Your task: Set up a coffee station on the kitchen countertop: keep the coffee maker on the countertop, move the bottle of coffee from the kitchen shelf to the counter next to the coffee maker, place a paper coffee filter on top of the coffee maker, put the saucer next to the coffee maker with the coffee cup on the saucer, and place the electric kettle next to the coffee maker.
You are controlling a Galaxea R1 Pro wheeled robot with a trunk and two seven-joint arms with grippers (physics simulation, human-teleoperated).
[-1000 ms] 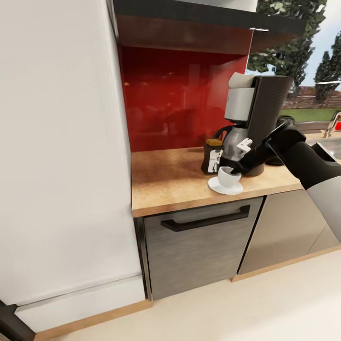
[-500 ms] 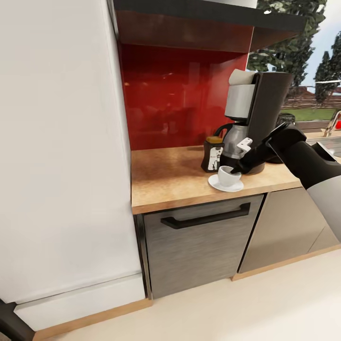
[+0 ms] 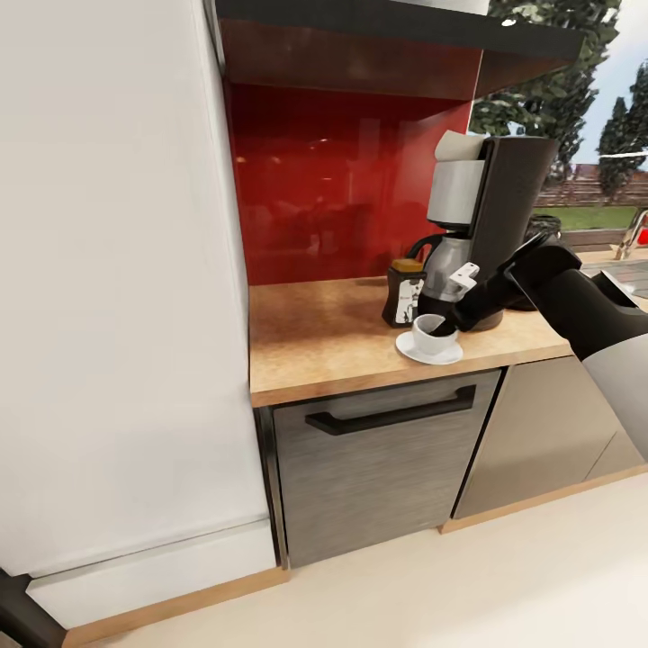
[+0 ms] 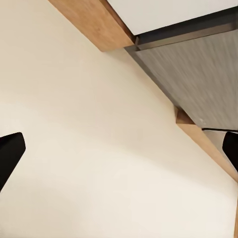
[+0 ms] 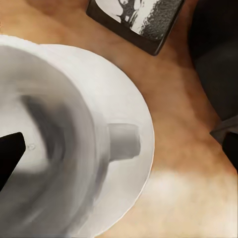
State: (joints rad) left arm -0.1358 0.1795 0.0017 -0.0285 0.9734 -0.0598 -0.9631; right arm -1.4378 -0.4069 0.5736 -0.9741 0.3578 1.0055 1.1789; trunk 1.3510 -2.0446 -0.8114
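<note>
White coffee cup [image 3: 430, 334] and saucer [image 3: 428, 355], red backsplash [image 3: 346, 189]

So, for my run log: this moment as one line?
right pincer: open at coffee cup | cup on saucer | coffee bottle, coffee maker beside

bright, even render | glossy backsplash [image 3: 342, 180] reflections | right wrist blurred

Pale cream floor [image 4: 99, 148] across most of the frame. Wooden plinth [image 4: 94, 25] at upper left, grey brushed cabinet front [image 4: 198, 74] at upper right, white panel [image 4: 168, 12] along the top. Dark fingertips [image 4: 10, 153] at mid-left and right edges, jaws spread wide.
</note>
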